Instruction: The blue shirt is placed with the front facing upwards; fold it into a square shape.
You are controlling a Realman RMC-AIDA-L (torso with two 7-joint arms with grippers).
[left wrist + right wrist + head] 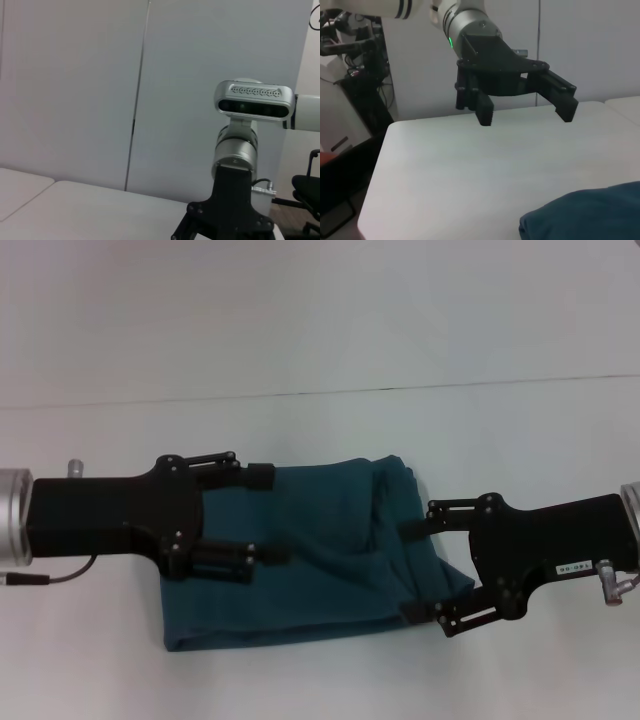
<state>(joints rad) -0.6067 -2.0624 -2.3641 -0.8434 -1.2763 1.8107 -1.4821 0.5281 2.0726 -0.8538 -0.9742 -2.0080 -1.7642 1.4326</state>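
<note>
The blue shirt [310,560] lies folded into a rough rectangle in the middle of the white table, plain teal side up, with a rumpled ridge down its right side. A corner of the blue shirt [590,212] also shows in the right wrist view. My left gripper [268,515] reaches in from the left, open, its fingers over the shirt's left edge. The right wrist view shows the left gripper [525,117] hanging above the table with nothing between its fingers. My right gripper [411,571] comes in from the right, open, over the shirt's right edge.
The white table [320,670] has a seam [320,392] running across behind the shirt. Its side edge [372,185] drops off toward equipment and cables [355,65]. The left wrist view shows the right arm's wrist [235,150] and a black chair [307,185] beyond.
</note>
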